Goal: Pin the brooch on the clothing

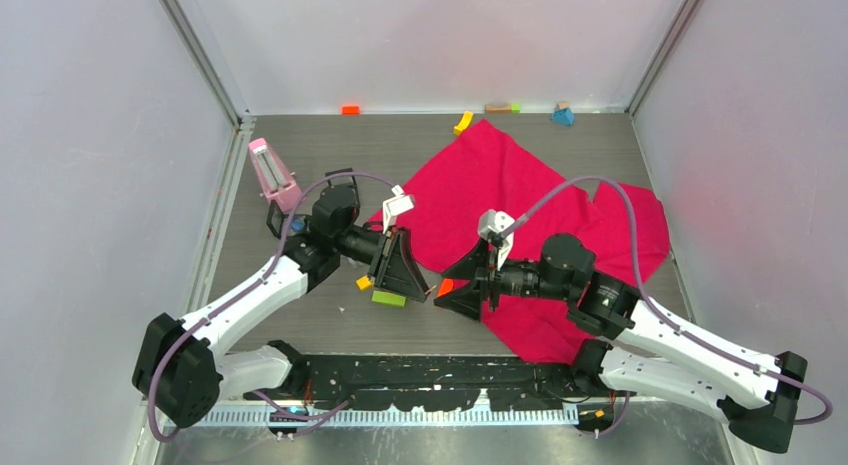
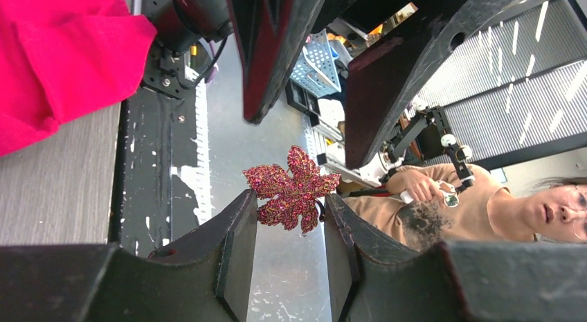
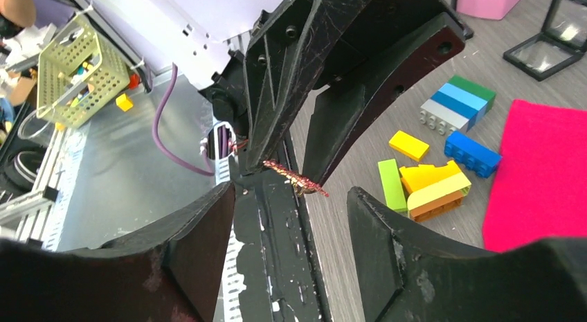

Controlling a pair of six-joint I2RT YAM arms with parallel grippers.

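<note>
One brooch (image 2: 291,188) sits pinched in the left claw (image 2: 289,201), leaf tip pointing at the splayed right claw (image 3: 289,194).

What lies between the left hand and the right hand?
A glittery dark-red maple-leaf brooch, gripped in the left hand; the right hand faces it open. Both wrist views show it.

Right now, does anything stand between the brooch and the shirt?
Only the right gripper, open and facing the brooch held by the left gripper. The shirt lies just beyond them, its far half uncovered.
</note>
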